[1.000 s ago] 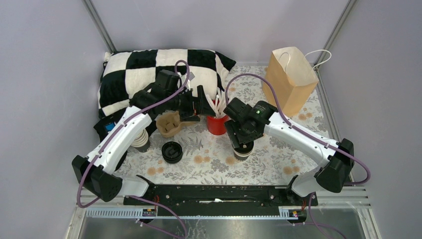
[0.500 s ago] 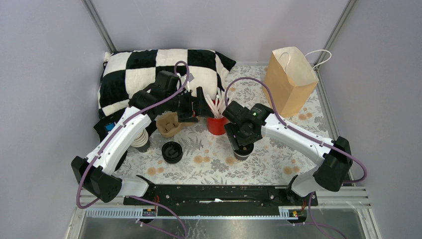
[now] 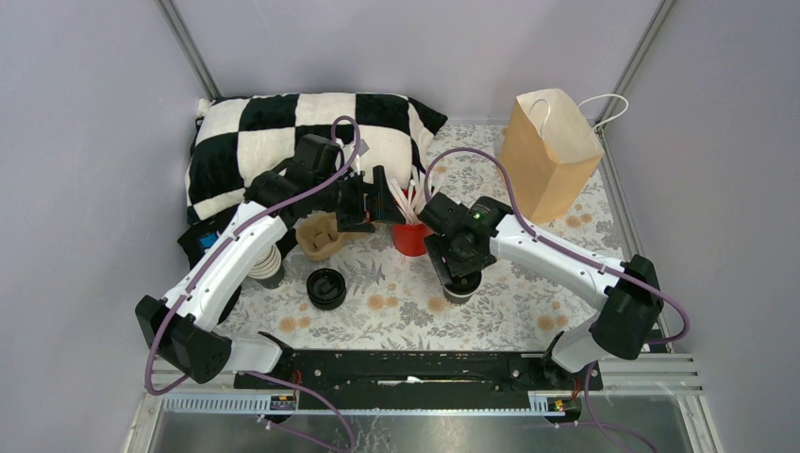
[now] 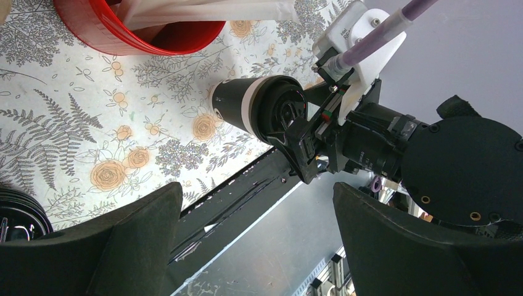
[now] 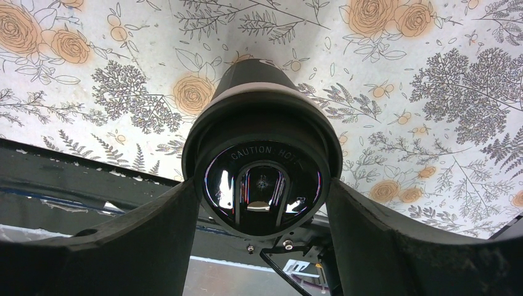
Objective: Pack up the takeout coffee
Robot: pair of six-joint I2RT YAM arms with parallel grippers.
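One takeout coffee (image 3: 460, 286) stands upright on the floral cloth, a dark cup (image 4: 236, 103) with a glossy black lid (image 5: 262, 179). My right gripper (image 3: 459, 274) comes down over it. Its two fingers (image 5: 166, 234) are open on opposite sides of the lid's rim, so it is not shut on the cup. The left gripper (image 3: 385, 204) hovers wide open and empty (image 4: 259, 246) beside the red cup (image 3: 410, 236), to the coffee's left. A brown paper bag (image 3: 550, 151) stands open at the back right.
A brown pulp cup carrier (image 3: 319, 235) sits under the left arm. A stack of black lids (image 3: 326, 288) and a stack of lidless cups (image 3: 268, 265) lie front left. The red cup holds white stirrers. A checkered pillow (image 3: 274, 132) fills the back left.
The right arm's wrist and elbow have shifted slightly left over the cup. The cup has stayed in place. The left arm has hardly moved.
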